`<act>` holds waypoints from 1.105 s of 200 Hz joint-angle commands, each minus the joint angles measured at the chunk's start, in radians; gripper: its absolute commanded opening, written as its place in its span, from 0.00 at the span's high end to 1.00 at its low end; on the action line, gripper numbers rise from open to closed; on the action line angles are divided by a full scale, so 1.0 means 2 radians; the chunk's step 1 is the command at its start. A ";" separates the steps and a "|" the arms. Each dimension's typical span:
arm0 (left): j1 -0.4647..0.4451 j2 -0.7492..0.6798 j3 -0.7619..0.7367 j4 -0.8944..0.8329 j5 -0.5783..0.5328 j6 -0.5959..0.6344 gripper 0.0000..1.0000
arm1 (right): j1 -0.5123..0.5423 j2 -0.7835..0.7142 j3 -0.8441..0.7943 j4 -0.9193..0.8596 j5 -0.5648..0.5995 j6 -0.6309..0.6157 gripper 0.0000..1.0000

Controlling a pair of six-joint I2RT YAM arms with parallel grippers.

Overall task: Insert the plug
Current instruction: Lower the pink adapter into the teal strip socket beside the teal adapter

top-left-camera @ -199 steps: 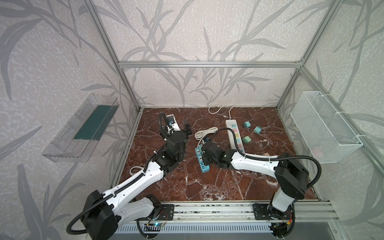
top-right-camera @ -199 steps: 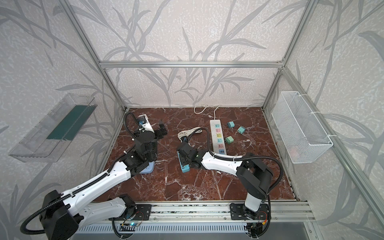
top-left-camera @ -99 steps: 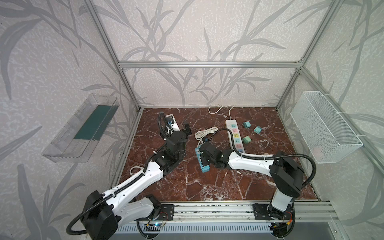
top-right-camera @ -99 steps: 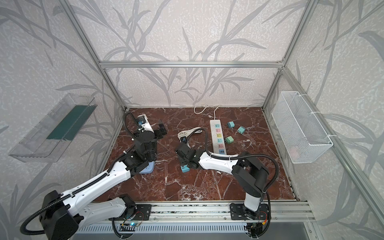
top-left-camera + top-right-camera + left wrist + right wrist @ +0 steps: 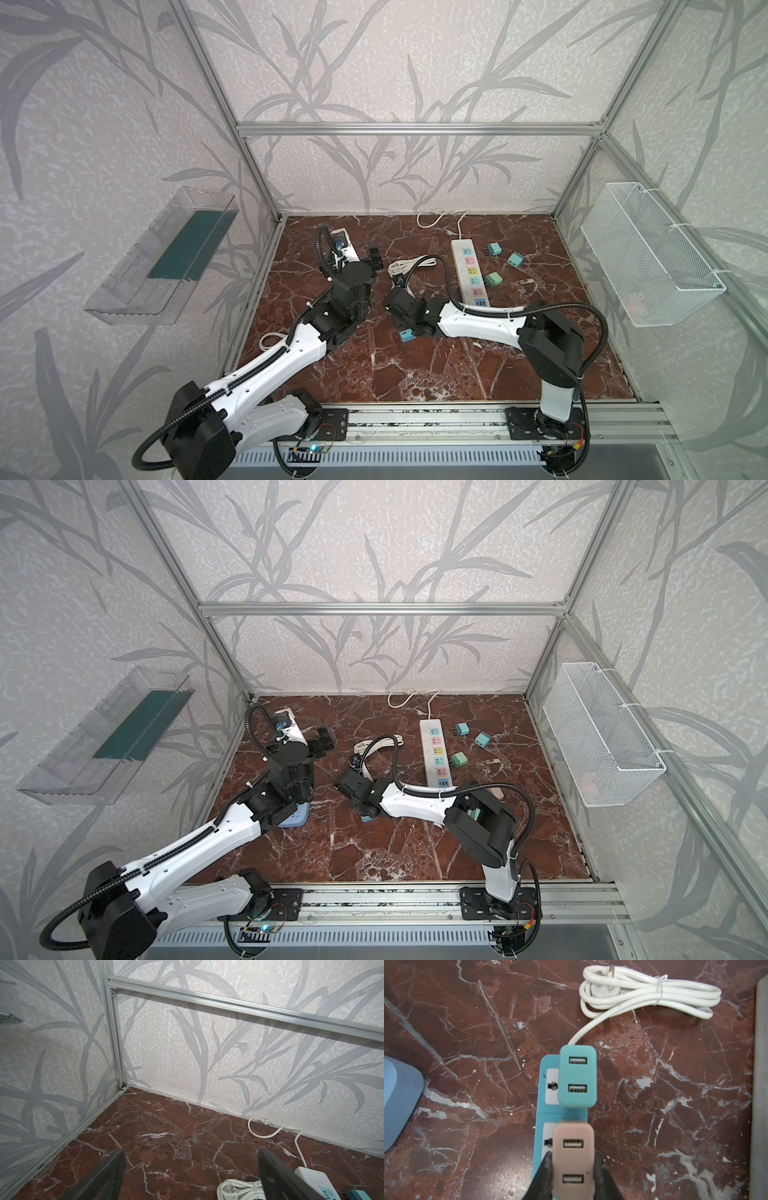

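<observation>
In the right wrist view my right gripper point(image 5: 572, 1157) is shut on a pink two-port plug point(image 5: 573, 1159), its black fingers point(image 5: 547, 1160) pressed on both sides. The plug is directly over a white socket panel of the blue power strip point(image 5: 539, 1126); its prongs are hidden. A teal plug point(image 5: 577, 1076) sits on the strip's neighbouring socket. In both top views the right wrist covers most of the strip, and only one end point(image 5: 407, 336) point(image 5: 366, 818) shows. My left gripper point(image 5: 191, 1159) point(image 5: 374, 259) is open and empty above the floor, to the left.
A coiled white cord point(image 5: 650, 993) lies beyond the blue strip. A long white power strip point(image 5: 469, 272) lies at the back right with three loose teal plugs point(image 5: 493, 279) beside it. A pale blue strip point(image 5: 297, 814) lies under the left arm. A wire basket point(image 5: 648, 257) hangs on the right wall.
My right wrist has shifted slightly left over the blue strip, covering more of it, with the pink plug still gripped. The left arm has barely moved.
</observation>
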 commanded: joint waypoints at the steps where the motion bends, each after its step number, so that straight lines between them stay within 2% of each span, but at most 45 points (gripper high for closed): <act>1: 0.003 -0.011 0.000 -0.005 -0.006 -0.010 0.03 | 0.003 0.050 -0.011 -0.070 -0.029 0.005 1.00; 35: 0.003 -0.014 -0.001 -0.002 -0.010 -0.007 0.03 | -0.003 0.066 0.020 -0.059 -0.033 -0.005 1.00; 87: 0.004 -0.023 -0.004 0.008 -0.018 0.004 0.02 | -0.008 0.163 0.157 -0.073 -0.035 -0.029 1.00; 92: 0.005 -0.023 -0.004 0.009 -0.018 0.005 0.03 | -0.024 0.171 0.170 -0.076 -0.034 -0.030 1.00; 122: 0.009 -0.023 -0.004 0.010 -0.015 0.003 0.03 | -0.031 0.215 0.234 -0.086 -0.022 -0.033 0.98; 141: 0.012 -0.023 -0.004 0.007 -0.014 0.002 0.03 | -0.034 0.224 0.255 -0.088 -0.031 -0.034 0.88; 157: 0.015 -0.023 -0.003 0.006 -0.009 0.001 0.03 | -0.033 0.217 0.270 -0.088 -0.057 -0.037 0.53; 172: 0.017 -0.025 -0.003 0.005 -0.005 -0.001 0.02 | -0.034 0.197 0.274 -0.078 -0.069 -0.033 0.40; 186: 0.020 -0.027 -0.003 0.005 0.000 -0.001 0.02 | -0.034 0.174 0.275 -0.073 -0.068 -0.039 0.33; 221: 0.027 -0.036 -0.012 0.020 0.015 -0.008 0.01 | -0.035 0.126 0.256 -0.062 -0.063 -0.054 0.31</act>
